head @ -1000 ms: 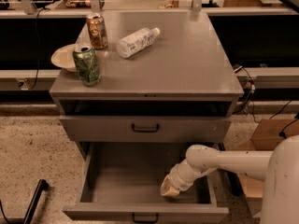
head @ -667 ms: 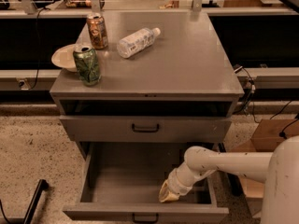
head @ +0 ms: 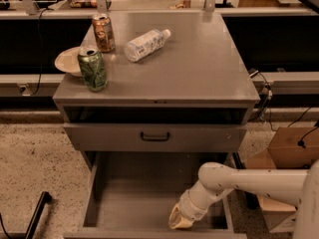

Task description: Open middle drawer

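Note:
The grey metal cabinet [head: 199,68] has one drawer pulled far out at the bottom of the camera view. This is the middle drawer [head: 139,198], with a deep plain grey interior that holds nothing but my arm. Its front wall lies at the frame's bottom edge and its handle is out of view. My gripper [head: 179,220] reaches into it from the right, on a white arm. Its yellowish tip sits against the inside of the front wall, right of centre. The taller-fronted drawer [head: 114,137] above, with the wider dark handle [head: 155,137], stands out only slightly.
On the cabinet top stand a green can [head: 92,68] and a brown can [head: 103,33], with a lying plastic bottle [head: 145,44] and a pale bowl [head: 67,61]. A cardboard box [head: 291,148] and cables are at the right. A black bar [head: 35,218] lies on the speckled floor at the left.
My gripper has moved toward the drawer's front wall and a little left. The middle drawer has slid out a bit further.

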Available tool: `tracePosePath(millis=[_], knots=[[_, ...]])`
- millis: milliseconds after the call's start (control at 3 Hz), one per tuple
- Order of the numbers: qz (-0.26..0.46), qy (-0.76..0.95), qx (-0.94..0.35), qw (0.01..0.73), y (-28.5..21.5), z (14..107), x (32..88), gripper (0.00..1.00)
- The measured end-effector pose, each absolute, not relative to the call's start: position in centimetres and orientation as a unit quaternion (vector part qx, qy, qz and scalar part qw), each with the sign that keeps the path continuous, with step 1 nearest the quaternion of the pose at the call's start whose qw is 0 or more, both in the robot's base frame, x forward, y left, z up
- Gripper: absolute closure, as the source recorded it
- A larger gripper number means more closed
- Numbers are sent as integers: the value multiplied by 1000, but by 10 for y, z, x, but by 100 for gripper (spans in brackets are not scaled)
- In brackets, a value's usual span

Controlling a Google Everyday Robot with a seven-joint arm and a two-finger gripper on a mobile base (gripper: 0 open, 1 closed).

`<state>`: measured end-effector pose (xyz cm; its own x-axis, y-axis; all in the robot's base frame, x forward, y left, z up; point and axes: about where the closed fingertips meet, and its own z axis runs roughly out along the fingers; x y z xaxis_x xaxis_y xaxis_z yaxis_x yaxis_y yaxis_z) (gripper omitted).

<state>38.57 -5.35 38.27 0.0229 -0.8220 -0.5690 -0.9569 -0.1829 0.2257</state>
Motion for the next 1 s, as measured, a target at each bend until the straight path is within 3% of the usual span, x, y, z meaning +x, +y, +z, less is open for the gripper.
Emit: tracePosePath(millis=[1000], knots=[[290, 619, -702, 199, -52, 466, 356, 100]])
